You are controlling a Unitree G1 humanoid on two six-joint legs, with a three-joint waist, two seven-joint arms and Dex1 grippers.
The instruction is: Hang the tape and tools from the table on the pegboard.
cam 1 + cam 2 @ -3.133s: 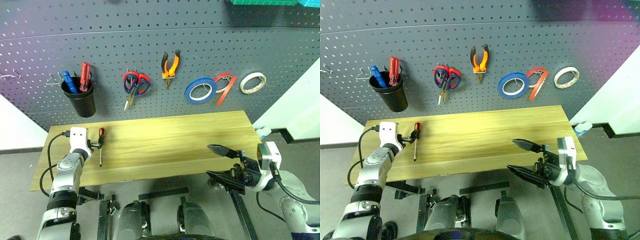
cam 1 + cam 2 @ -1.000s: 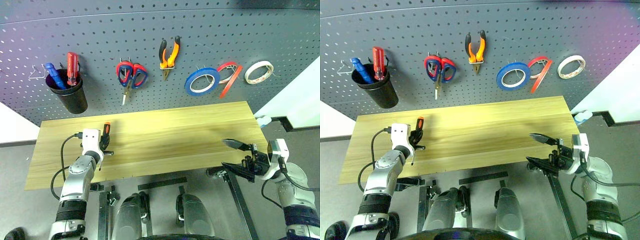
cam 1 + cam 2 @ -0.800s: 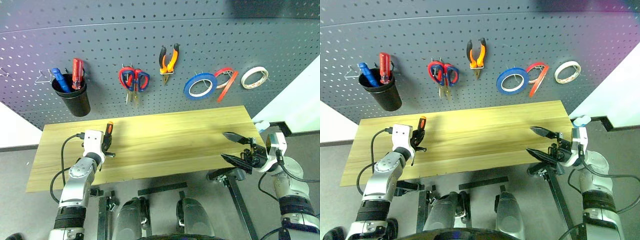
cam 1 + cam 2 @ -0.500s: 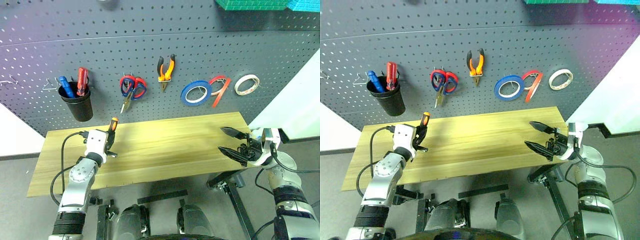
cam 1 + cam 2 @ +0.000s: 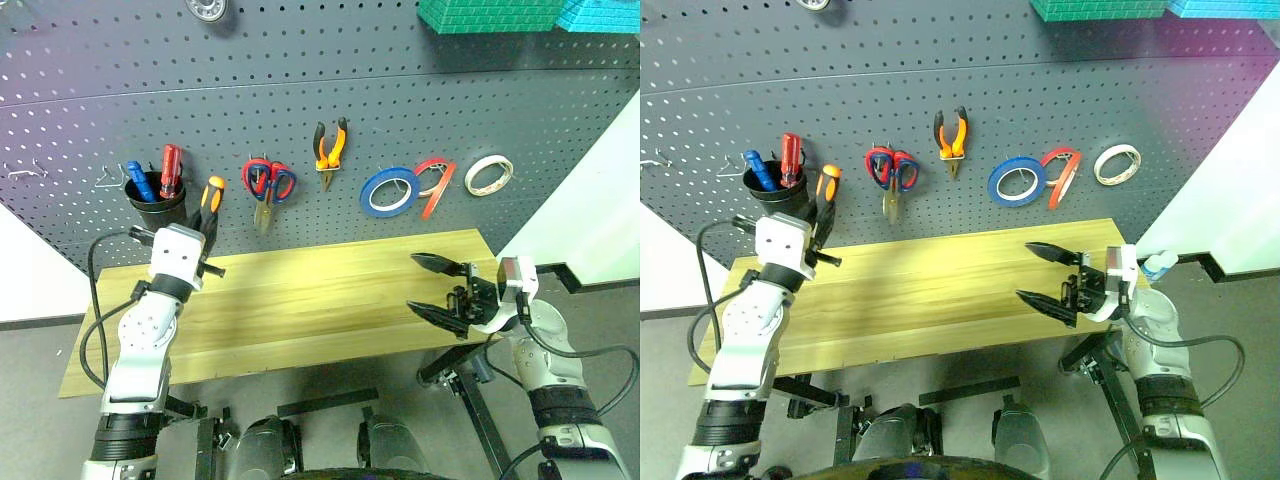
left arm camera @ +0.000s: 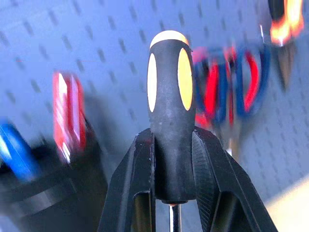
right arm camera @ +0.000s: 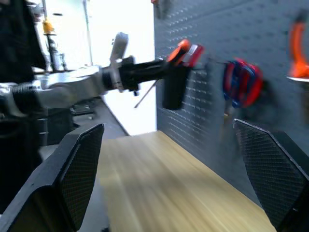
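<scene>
My left gripper [image 5: 204, 240] is shut on the slim orange-and-black screwdriver [image 5: 211, 197], held handle-up in front of the dark grey pegboard [image 5: 400, 100]. The screwdriver is just right of the black cup [image 5: 162, 208]. In the left wrist view both fingers [image 6: 139, 174] clamp the handle [image 6: 169, 106]. The red tape [image 5: 433, 172] and the orange-handled pliers [image 5: 331, 148] hang on the pegboard. My right gripper [image 5: 430, 287] hovers open and empty over the right end of the wooden table [image 5: 320, 300].
The black cup holds a red and a blue screwdriver. Red-handled scissors [image 5: 268, 182], a blue roll [image 5: 390, 190] and a cream-white roll [image 5: 488, 174] also hang on the board. Bare metal hooks [image 5: 25, 172] sit at the far left. Green boxes [image 5: 485, 12] rest above the board.
My left gripper has lifted the screwdriver from just above the table to beside the black cup. The right gripper has drifted left over the table. The camera has tilted upward.
</scene>
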